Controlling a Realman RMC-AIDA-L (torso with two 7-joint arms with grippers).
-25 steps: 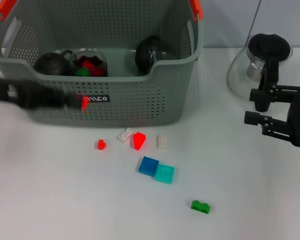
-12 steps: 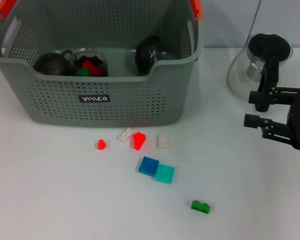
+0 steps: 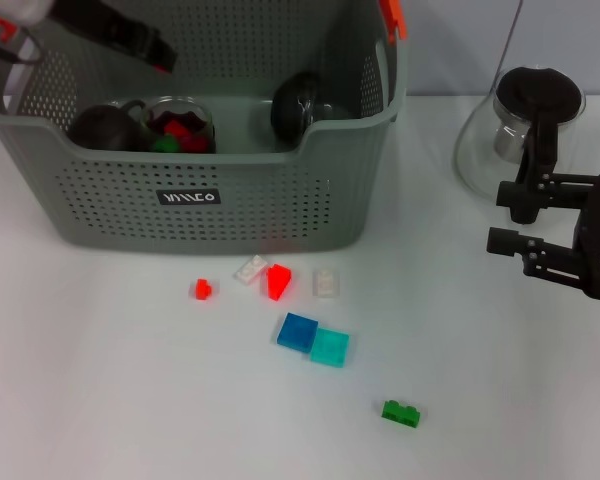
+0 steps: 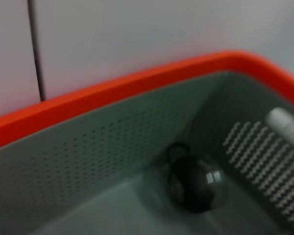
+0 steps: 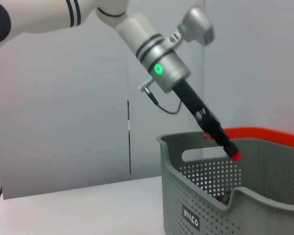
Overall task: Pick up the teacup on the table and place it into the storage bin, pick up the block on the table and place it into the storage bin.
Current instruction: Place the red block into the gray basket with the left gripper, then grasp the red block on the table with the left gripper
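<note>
Head view: left gripper is hovering over the storage bin at the worktop's far edge, clamping a small red block, best released low, clear of the cups; right gripper is idling apart.

Dark teacup inside storage bin

I see a glass teapot with a black lid on the white surface, far right. In the bin's left end sits a glass cup filled with red and green bits, possibly blocks; I can't tell for sure. Behind everything is a pale wall with a dark vertical seam.
</note>
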